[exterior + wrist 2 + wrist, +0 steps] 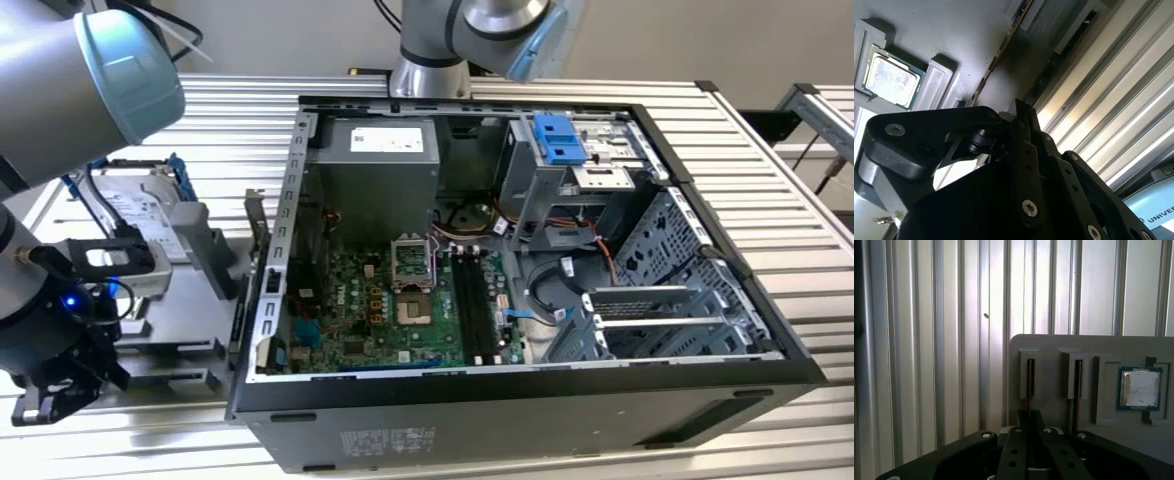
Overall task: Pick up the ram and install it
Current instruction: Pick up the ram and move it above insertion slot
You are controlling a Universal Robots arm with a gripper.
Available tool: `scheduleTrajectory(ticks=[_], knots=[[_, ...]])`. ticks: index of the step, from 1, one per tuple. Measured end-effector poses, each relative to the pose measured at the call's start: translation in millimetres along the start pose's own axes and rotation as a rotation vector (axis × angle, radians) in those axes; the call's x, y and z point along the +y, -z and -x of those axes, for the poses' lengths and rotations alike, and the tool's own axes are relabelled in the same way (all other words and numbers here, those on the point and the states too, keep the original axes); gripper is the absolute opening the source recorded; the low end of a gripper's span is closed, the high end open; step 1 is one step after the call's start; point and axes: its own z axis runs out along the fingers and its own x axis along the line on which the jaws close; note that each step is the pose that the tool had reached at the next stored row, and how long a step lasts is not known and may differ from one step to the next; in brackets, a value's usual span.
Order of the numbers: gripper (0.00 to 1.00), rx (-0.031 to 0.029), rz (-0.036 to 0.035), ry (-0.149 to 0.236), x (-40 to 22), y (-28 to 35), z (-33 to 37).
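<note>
In the first wrist view the tool [1029, 416] is seen right at the ram [1030, 382], which stands on edge in a slot of the grey holder [1051, 344]. Whether the tool is clenched or released cannot be told. A processor [1140, 388] is seated farther along the holder, and the ribbed counter [929, 340] lies beyond.

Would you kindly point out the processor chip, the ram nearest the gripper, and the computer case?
processor chip [1140, 388]: first wrist view, lid.
ram [1030, 380]: first wrist view, exposed edge.
computer case [534, 415]: exterior view, outer wall.
</note>
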Motion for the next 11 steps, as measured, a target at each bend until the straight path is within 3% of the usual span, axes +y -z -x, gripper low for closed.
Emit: scheduleTrajectory(ticks=[3,11], knots=[[0.0,-0.0006,-0.0006,0.0,0.0,2.9,0.1],[0.0,-0.0001,0.0,0.0,0.3,28.0,0.3]])
